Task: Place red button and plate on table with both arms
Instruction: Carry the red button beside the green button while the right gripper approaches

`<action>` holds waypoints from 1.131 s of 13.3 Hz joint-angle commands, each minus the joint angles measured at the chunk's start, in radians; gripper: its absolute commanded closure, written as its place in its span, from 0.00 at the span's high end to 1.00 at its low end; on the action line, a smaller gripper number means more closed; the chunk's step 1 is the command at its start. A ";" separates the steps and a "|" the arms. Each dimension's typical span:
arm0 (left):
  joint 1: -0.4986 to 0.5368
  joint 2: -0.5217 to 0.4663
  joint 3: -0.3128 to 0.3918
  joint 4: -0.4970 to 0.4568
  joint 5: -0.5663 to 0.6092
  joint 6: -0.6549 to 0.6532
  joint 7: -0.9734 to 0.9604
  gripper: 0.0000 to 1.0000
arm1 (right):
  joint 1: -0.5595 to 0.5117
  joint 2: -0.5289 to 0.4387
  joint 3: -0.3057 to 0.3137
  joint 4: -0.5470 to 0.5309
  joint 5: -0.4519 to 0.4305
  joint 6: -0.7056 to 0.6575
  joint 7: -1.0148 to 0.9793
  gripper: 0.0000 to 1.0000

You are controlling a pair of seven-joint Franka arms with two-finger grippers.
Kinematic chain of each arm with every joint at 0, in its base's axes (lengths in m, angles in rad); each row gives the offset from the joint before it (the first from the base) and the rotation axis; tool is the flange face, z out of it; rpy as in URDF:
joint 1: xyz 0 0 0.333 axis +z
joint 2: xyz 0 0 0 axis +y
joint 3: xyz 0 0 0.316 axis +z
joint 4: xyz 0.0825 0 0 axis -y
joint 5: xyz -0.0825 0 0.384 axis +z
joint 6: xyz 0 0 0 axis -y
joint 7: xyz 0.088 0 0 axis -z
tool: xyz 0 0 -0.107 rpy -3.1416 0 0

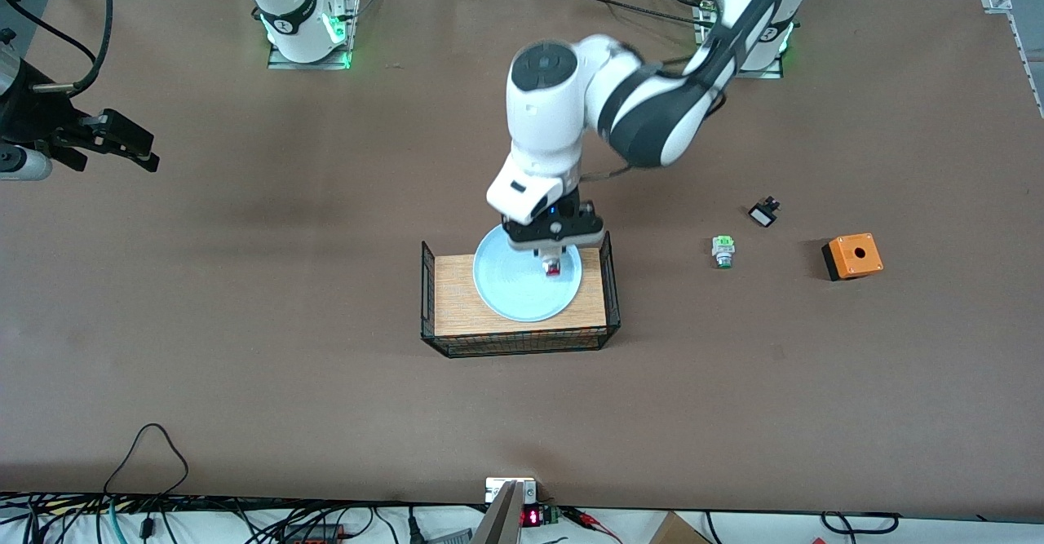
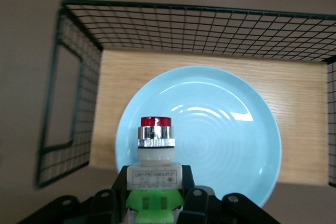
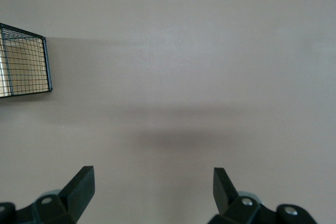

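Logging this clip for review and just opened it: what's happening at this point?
The left gripper is shut on the red button, over the plate. The pale blue plate sits on the wood-topped mesh platform in the middle of the table, so neither item is on the tabletop yet. The right gripper waits open above bare table toward the right arm's end. A green-tipped button, a small black-and-white part and an orange box lie toward the left arm's end.
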 commanded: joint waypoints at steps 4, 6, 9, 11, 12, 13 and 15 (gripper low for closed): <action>0.226 -0.161 -0.014 -0.024 -0.139 -0.227 0.426 0.26 | 0.003 0.021 0.008 -0.008 0.002 -0.023 -0.024 1.00; 0.292 -0.161 -0.011 -0.033 -0.139 -0.271 0.556 0.26 | 0.030 0.035 0.014 -0.008 0.014 -0.038 -0.062 1.00; 0.421 -0.149 -0.009 -0.064 -0.140 -0.290 0.777 0.26 | 0.119 0.039 0.014 -0.015 0.020 -0.044 -0.101 1.00; 0.531 -0.122 -0.010 -0.088 -0.139 -0.272 0.935 0.26 | 0.181 0.051 0.014 -0.017 0.022 -0.049 -0.115 1.00; 0.555 -0.112 -0.009 -0.105 -0.133 -0.238 0.983 0.26 | 0.207 0.058 0.015 -0.017 0.025 -0.049 -0.130 1.00; 0.581 -0.109 -0.006 -0.145 -0.131 -0.198 1.009 0.26 | 0.242 0.064 0.015 -0.017 0.025 -0.047 -0.141 1.00; 0.635 -0.109 -0.006 -0.246 -0.130 -0.081 1.061 0.27 | 0.332 0.075 0.015 -0.012 0.025 -0.034 -0.178 1.00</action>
